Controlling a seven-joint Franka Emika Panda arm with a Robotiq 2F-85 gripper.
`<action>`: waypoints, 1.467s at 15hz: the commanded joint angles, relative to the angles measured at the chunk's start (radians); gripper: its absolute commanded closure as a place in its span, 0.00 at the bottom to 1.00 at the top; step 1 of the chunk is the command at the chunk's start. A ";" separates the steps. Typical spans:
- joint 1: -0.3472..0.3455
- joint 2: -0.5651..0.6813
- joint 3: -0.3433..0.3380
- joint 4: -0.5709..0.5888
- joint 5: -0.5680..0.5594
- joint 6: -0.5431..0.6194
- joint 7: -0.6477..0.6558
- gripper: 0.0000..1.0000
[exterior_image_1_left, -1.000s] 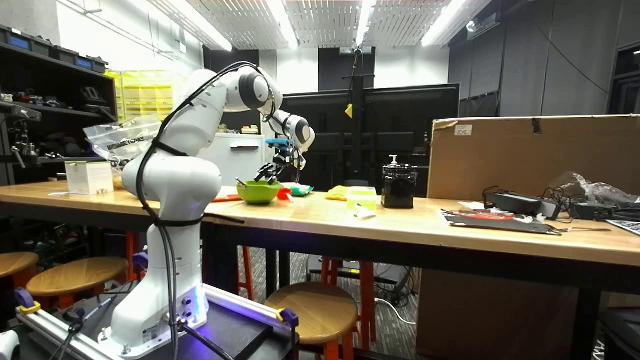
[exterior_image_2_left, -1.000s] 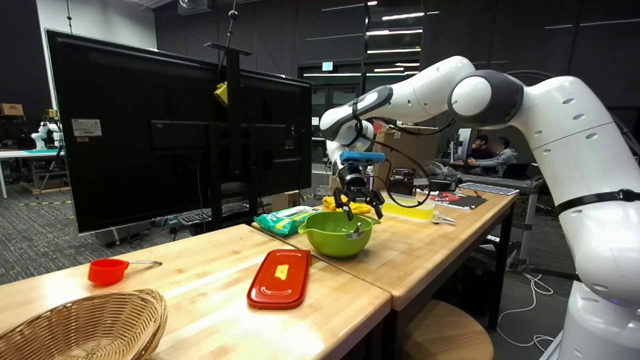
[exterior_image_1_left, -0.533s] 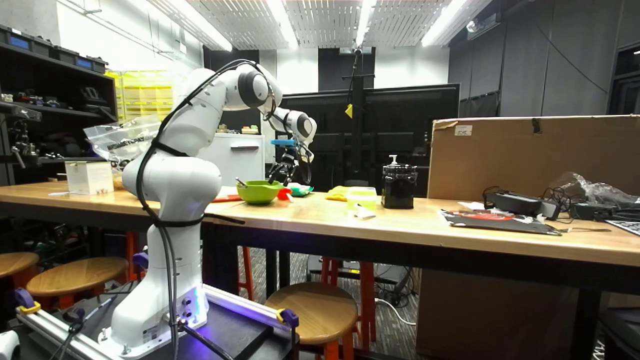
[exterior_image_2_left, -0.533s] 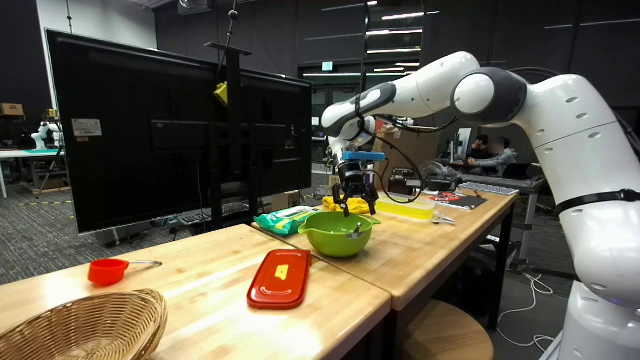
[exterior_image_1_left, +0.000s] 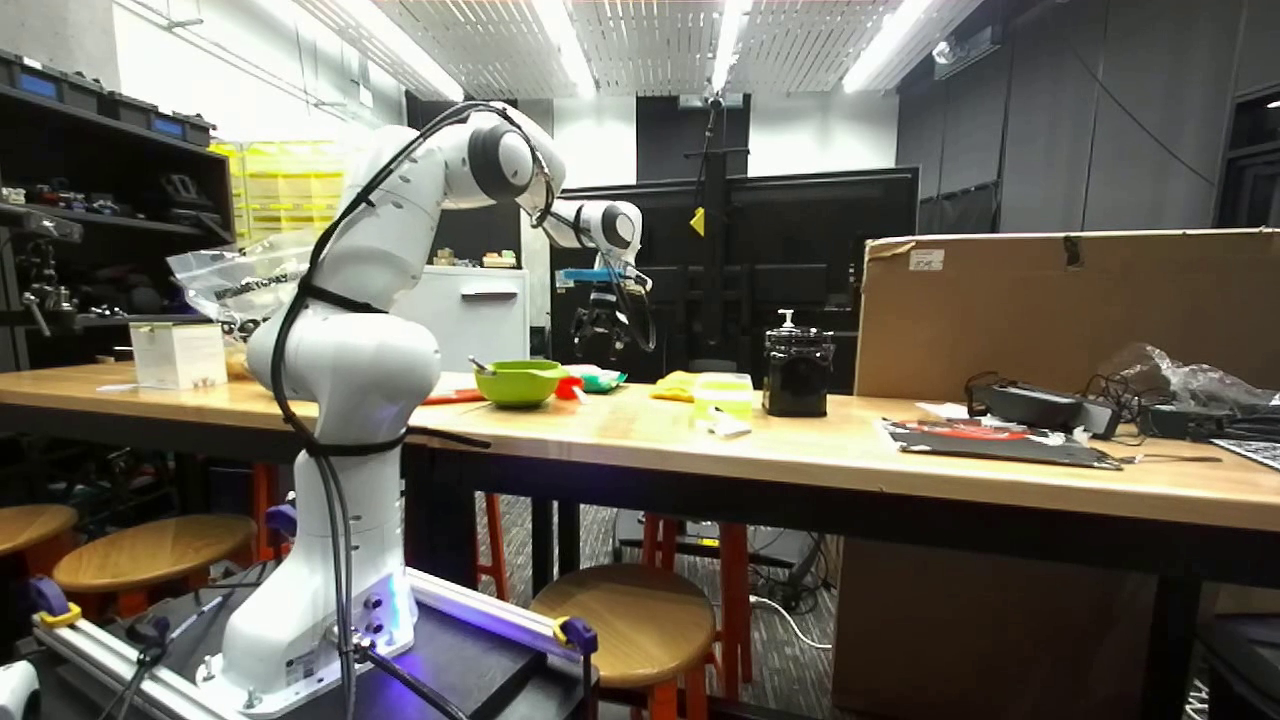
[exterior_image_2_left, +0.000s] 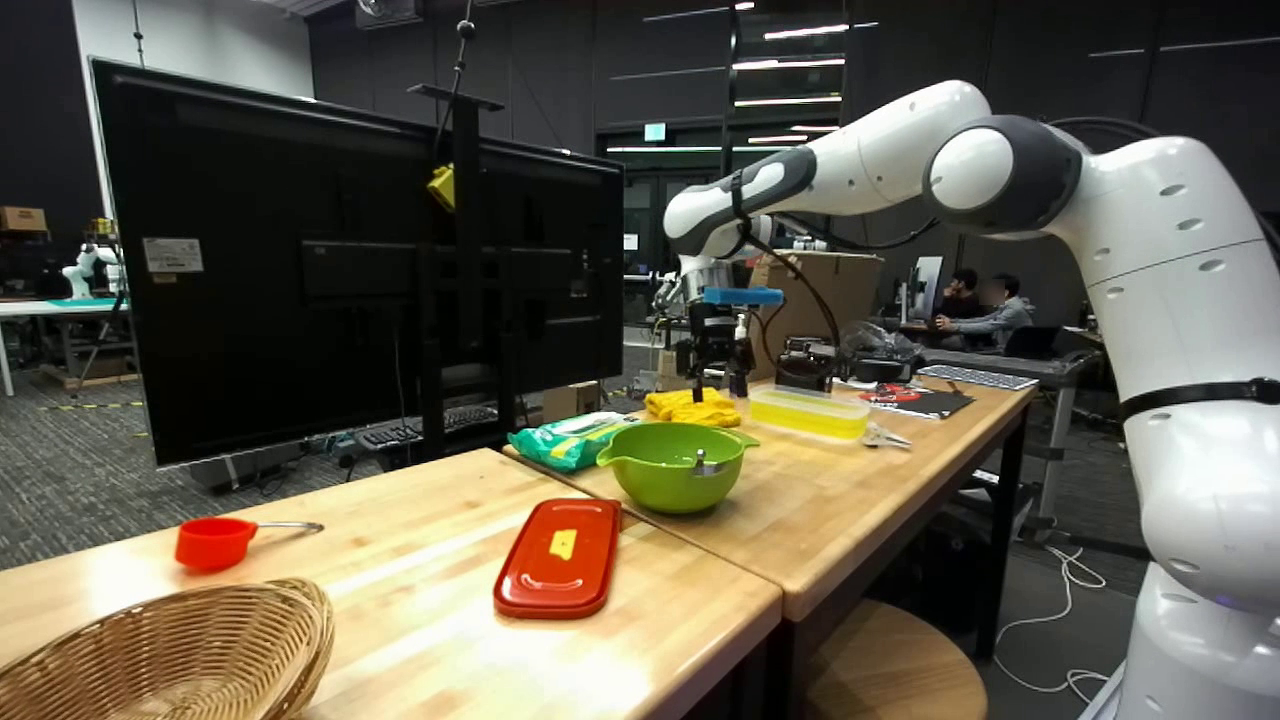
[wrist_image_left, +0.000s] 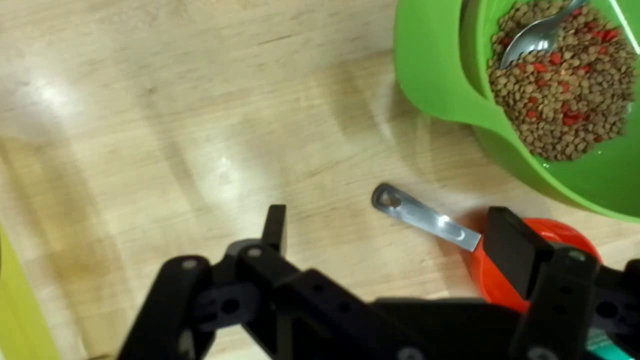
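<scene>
My gripper (wrist_image_left: 392, 230) stands open above the table with nothing held; its two fingertips are far apart in the wrist view. Below it in that view lies a red measuring cup (wrist_image_left: 492, 277) with a metal handle, partly covered by one finger (wrist_image_left: 515, 250). Beside the cup is a green bowl (wrist_image_left: 432, 65) holding brown lentils (wrist_image_left: 595, 75) with red bits. A metal spoon (wrist_image_left: 535, 40) rests in the lentils. In both exterior views the gripper (exterior_image_1_left: 600, 345) hangs above table height, clear of the bowl (exterior_image_2_left: 675, 485), on its yellow cloth (exterior_image_2_left: 690, 407) side.
A yellow container (exterior_image_2_left: 808, 415) stands past the bowl. A green package (exterior_image_2_left: 570, 442), a red lid (exterior_image_2_left: 558, 570), another red cup (exterior_image_2_left: 215, 543) and a wicker basket (exterior_image_2_left: 170, 650) share the tables. Large monitors (exterior_image_2_left: 360, 270) rise behind, and a black canister (exterior_image_1_left: 797, 375) stands farther along.
The gripper has lifted from just over the bowl and moved away from it toward the yellow cloth, staying open. The spoon handle has shifted slightly at the bowl's rim.
</scene>
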 joint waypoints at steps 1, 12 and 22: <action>-0.008 -0.082 -0.005 -0.052 -0.089 0.088 -0.066 0.00; -0.069 -0.216 -0.010 -0.122 -0.106 0.219 -0.180 0.00; 0.010 -0.335 0.048 -0.164 -0.090 0.103 -0.082 0.00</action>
